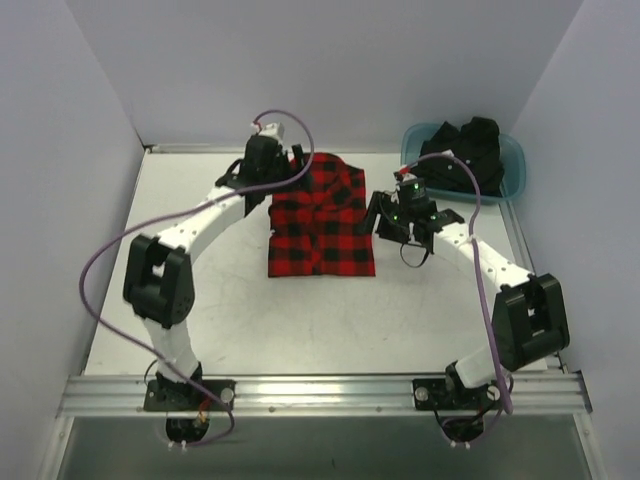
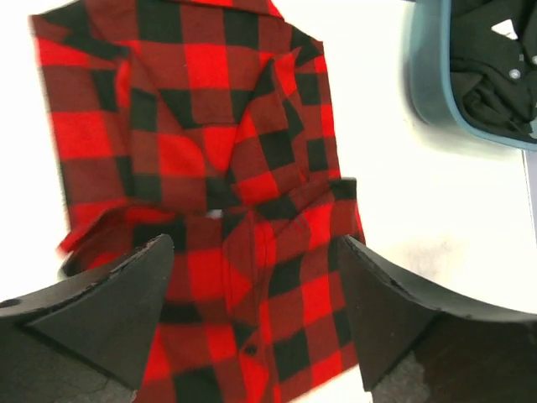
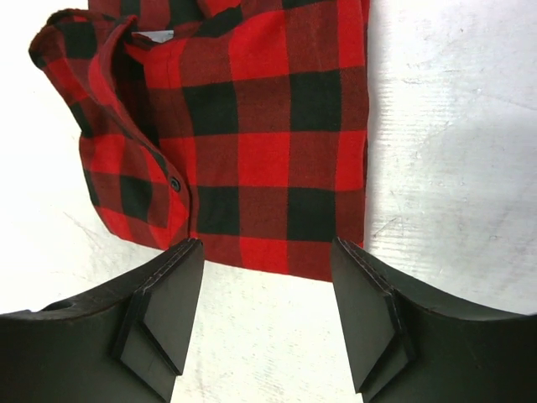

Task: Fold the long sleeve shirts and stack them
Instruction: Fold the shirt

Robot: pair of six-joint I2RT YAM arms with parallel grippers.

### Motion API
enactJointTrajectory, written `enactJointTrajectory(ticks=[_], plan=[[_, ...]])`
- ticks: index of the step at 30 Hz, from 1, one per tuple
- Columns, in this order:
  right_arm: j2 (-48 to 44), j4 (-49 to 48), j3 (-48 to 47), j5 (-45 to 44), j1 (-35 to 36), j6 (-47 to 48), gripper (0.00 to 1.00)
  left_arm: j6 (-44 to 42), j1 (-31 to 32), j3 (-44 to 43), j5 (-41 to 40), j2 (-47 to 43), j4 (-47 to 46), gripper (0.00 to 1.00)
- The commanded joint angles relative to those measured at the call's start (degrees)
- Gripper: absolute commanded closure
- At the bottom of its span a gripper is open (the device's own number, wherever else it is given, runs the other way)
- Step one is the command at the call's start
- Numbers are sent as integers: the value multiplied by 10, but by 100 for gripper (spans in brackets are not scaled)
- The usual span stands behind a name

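Red-and-black check shirt [image 1: 322, 220] first: it lies folded into a rough rectangle around the middle of the desk [image 1: 300, 320] in the top view, a little above centre. Its upper left corner is covered by the wrist of the left arm [image 1: 215, 215], so the collar end is hard to read from up here. In the left wrist view the cloth fills the left and centre of the frame, with layers overlapping. Its left edge is smeared with blur and the bottom is cut off behind the dark fingers [image 2: 126, 294].

The left jaws stand wide apart above the flannel with nothing pinched between them. The right wrist view catches much of the lower part of the shirt. A white label [image 3: 155, 35] peeks out at the top edge and a dark button [image 3: 174, 183] sits on the placket, while the rest runs out of frame. The right jaws are also apart and empty, poised over bare desk just beside the shirt's hem.

The right arm [image 1: 470, 250] reaches in from the lower right.

At upper right, the black shirt [image 1: 465, 150] is heaped in the teal tub [image 1: 515, 165]. Its folds are lost in the dark, and in the left wrist view only a corner shows.
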State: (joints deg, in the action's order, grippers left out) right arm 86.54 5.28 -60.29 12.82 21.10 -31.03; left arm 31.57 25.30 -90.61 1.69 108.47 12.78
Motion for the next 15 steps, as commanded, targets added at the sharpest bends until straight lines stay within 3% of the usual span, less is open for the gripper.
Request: enactJointTrajectory(ticks=[1, 7, 10, 15], plan=[[-3, 26, -18, -12, 13, 27, 39, -7, 0, 67, -49, -126, 8, 10], [37, 37, -21, -29, 40, 30, 48, 54, 3, 264, -64, -218, 50, 9], [58, 33, -18, -44, 40, 23, 52, 56, 3, 314, -67, -217, 52, 12], [103, 21, -17, -46, 40, 9, 55, 58, 3, 322, -56, -169, 37, 17]])
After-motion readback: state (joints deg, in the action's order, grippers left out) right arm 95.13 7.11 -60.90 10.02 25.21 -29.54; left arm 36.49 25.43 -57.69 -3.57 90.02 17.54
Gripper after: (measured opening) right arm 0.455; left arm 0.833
